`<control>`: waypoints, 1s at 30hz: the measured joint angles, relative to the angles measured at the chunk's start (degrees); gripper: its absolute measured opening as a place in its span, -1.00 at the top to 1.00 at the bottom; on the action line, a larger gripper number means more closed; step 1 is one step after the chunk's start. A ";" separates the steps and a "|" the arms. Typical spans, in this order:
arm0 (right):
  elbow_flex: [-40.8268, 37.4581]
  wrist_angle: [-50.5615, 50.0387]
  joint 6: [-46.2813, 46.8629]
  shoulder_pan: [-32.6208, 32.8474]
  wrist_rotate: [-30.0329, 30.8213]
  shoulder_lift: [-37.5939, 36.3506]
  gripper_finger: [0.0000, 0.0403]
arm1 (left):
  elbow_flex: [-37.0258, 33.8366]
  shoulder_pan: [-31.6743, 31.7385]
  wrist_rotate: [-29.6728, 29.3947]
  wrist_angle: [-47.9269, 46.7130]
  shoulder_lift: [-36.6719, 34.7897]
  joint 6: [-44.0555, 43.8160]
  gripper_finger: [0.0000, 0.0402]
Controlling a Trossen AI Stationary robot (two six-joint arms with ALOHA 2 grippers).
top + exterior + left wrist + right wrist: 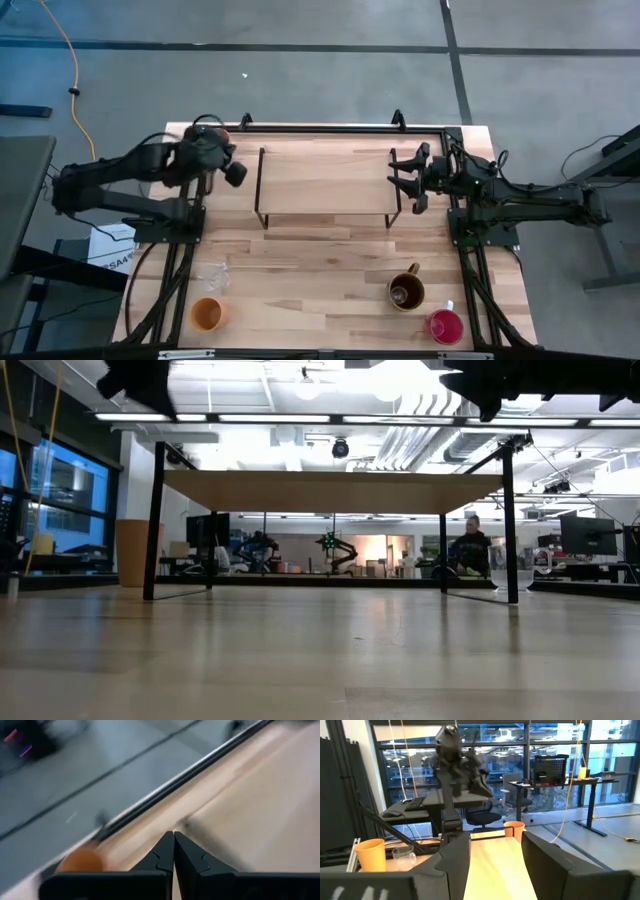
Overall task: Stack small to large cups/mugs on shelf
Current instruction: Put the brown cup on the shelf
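Observation:
The shelf (325, 180), with a thin black frame and a light wood top, stands mid-table. At the near left a yellow-orange cup (206, 314) and a clear glass mug (213, 276) stand on the table. At the near right stand a brown handled mug (406, 292) and a red-pink cup (446, 326). A peach cup (514, 829) shows beyond the shelf's left end, under my left arm. My left gripper (235, 172) is shut and empty, raised by the shelf's left end. My right gripper (408, 178) is open and empty at the shelf's right end.
A black rail (320, 130) runs along the table's far edge behind the shelf. Arm frames stand at the table's left side (170, 230) and right side (480, 235). Bare table top (320, 270) lies between the two groups of cups.

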 joint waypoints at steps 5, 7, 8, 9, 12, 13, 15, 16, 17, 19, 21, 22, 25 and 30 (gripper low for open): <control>0.00 -0.48 0.55 0.00 1.70 0.00 0.17 | -0.17 12.25 7.87 -6.29 5.66 -1.72 0.98; 0.00 -1.07 0.55 0.00 2.18 0.00 0.17 | -0.13 15.87 8.87 -8.62 8.12 -0.77 0.92; 0.00 -1.45 0.55 0.00 2.30 0.00 0.17 | -0.01 17.18 8.86 -9.49 9.27 -0.60 0.88; 0.00 -1.78 0.56 0.00 2.43 0.00 0.17 | -0.01 18.48 8.89 -9.85 10.21 -0.42 0.83; 0.00 -2.53 0.64 0.00 2.47 0.00 0.17 | 0.01 22.56 10.98 -10.18 12.40 1.56 0.60; 0.00 -2.67 0.62 0.00 2.47 0.02 0.17 | 0.01 23.84 12.83 -10.14 13.11 2.18 0.51; 0.00 -2.68 0.68 0.00 2.47 0.02 0.17 | 0.01 25.99 16.13 -9.89 14.56 3.94 0.31; 0.00 -2.68 0.68 0.00 2.47 0.02 0.17 | 0.01 26.99 16.67 -9.67 15.31 4.37 0.21; 0.00 -2.68 0.72 0.00 2.48 0.02 0.17 | 0.01 27.79 16.77 -9.20 15.97 4.73 0.11; 0.00 -2.68 0.67 0.00 2.49 0.02 0.17 | 0.01 29.05 16.82 -7.88 17.38 5.39 -0.07; 0.00 -2.66 0.55 0.00 2.49 0.02 0.17 | 0.01 30.04 17.04 -6.66 18.46 6.48 -0.23; 0.00 -2.66 0.47 0.00 2.49 0.02 0.17 | 0.01 30.37 17.14 -5.99 18.77 7.35 -0.29; 0.00 -2.68 -0.96 0.00 2.76 0.02 0.17 | 0.01 30.64 17.33 -3.43 18.94 9.80 -0.42; 0.00 -2.63 -0.98 0.00 4.39 0.00 0.17 | 0.03 30.49 19.02 -2.90 18.10 12.00 -0.48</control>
